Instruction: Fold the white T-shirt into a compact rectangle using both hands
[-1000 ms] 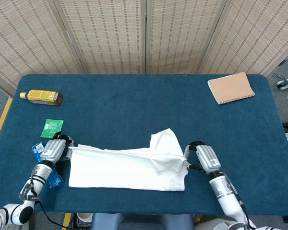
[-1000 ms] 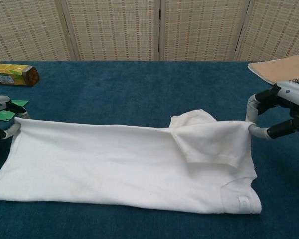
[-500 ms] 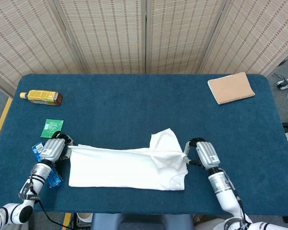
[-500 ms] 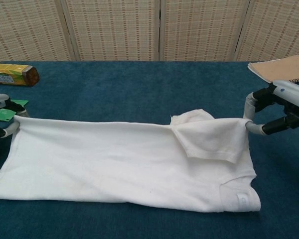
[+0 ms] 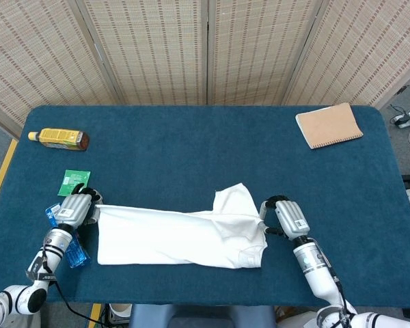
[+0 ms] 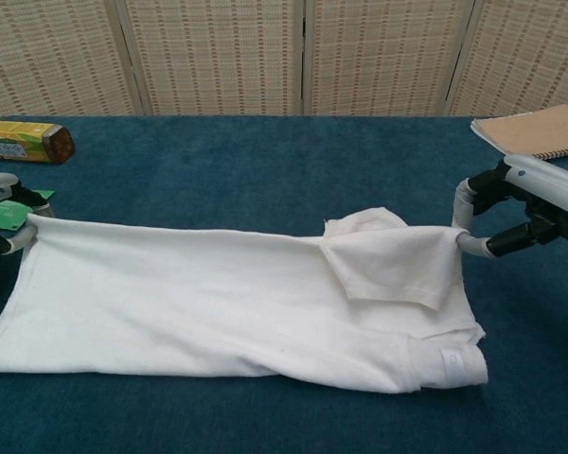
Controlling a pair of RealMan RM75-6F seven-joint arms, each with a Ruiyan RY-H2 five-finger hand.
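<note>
Right now the white T-shirt [image 5: 181, 236] lies stretched across the near part of the blue worktop [image 5: 191, 150], folded lengthwise into a long band, with one sleeve [image 5: 234, 200] flipped up toward the back and a small label showing near its right front corner. The cloth is flat along its middle, and its far edge is pulled taut between the two robot hands.

At the shirt's left far corner, the left robot hand [image 5: 75, 206] pinches the fabric; in the chest view its fingers [image 6: 19, 236] close right on the corner of the cloth. At the opposite end, the right robot hand [image 5: 287, 215] grips the shirt's right far corner, and the chest view shows its pale fingers [image 6: 466, 219] curled around the raised edge of the fabric, which lifts slightly off the worktop there.

Just beside the left robot hand sit a small green packet [image 5: 74, 181] and, nearer the front edge, a blue packet [image 5: 72, 251] partly hidden under the wrist. Farther back on the left lies a yellow-labelled bottle [image 5: 59, 138] on its side. A tan notebook [image 5: 329, 125] rests near the far right corner, well apart from the shirt.
</note>
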